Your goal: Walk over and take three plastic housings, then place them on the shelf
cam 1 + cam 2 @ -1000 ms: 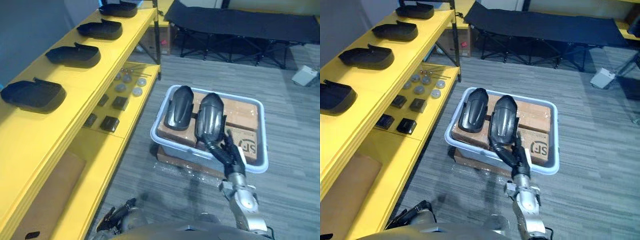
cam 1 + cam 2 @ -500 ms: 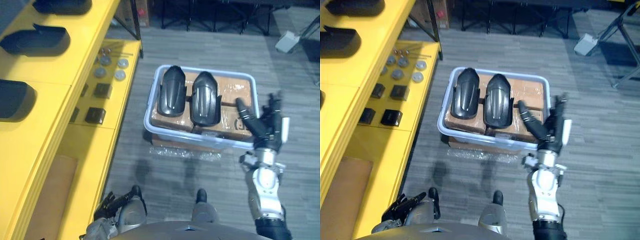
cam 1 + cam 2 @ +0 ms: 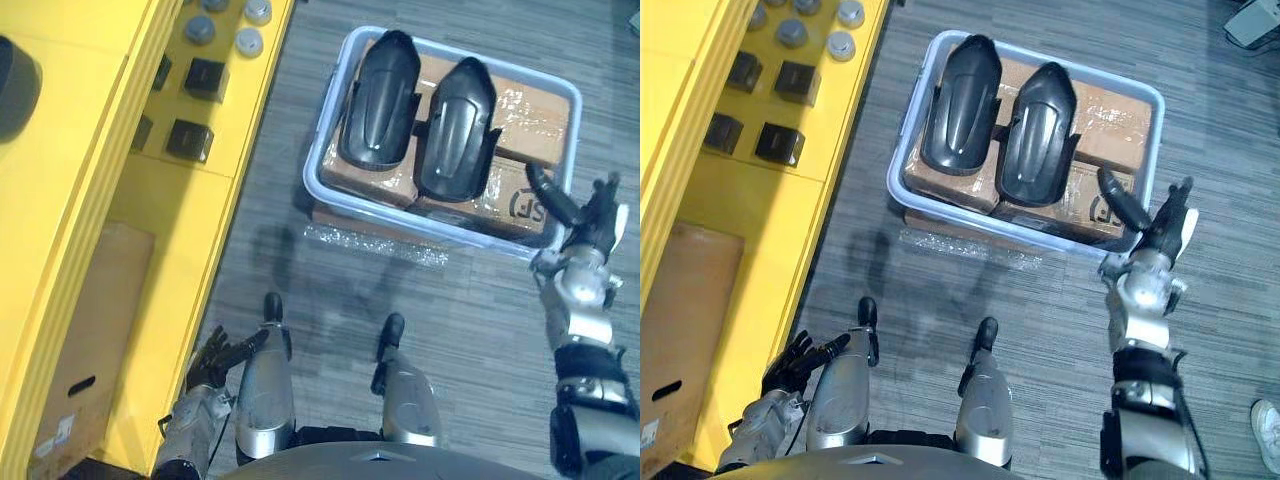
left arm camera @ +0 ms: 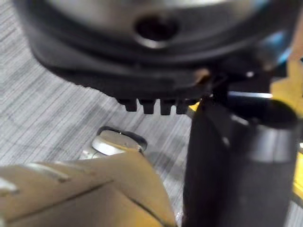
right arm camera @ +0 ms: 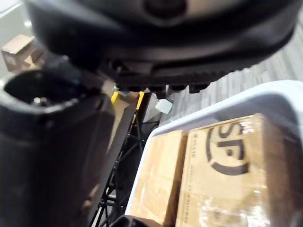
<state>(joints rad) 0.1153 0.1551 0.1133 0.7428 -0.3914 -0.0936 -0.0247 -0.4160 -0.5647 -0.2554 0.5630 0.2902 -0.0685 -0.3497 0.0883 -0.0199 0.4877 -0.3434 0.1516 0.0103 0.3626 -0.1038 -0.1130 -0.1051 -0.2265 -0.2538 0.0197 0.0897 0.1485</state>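
Observation:
Two black plastic housings [image 3: 380,98] [image 3: 455,130] lie side by side on cardboard boxes [image 3: 530,100] inside a pale blue bin [image 3: 322,186] on the floor. My right hand [image 3: 586,214] is open, fingers spread, just off the bin's near right corner and touching neither housing. The right wrist view has the bin's rim [image 5: 236,100] and a printed box [image 5: 227,156] past the thumb [image 5: 52,142]. My left hand [image 3: 214,356] hangs low beside the yellow shelf, fingers relaxed and holding nothing. A further black housing [image 3: 12,72] rests on the shelf's top board.
The yellow shelf [image 3: 80,210] runs along the left. Its lower board carries small black blocks [image 3: 190,140] and grey discs [image 3: 200,28]; a cardboard box [image 3: 70,370] sits at the bottom. A person's white shoe [image 3: 1266,434] shows at the far right on the grey floor.
The camera has tipped down toward the floor. My right hand left the near end of the right housing, swung out to the bin's right side, and stays open there.

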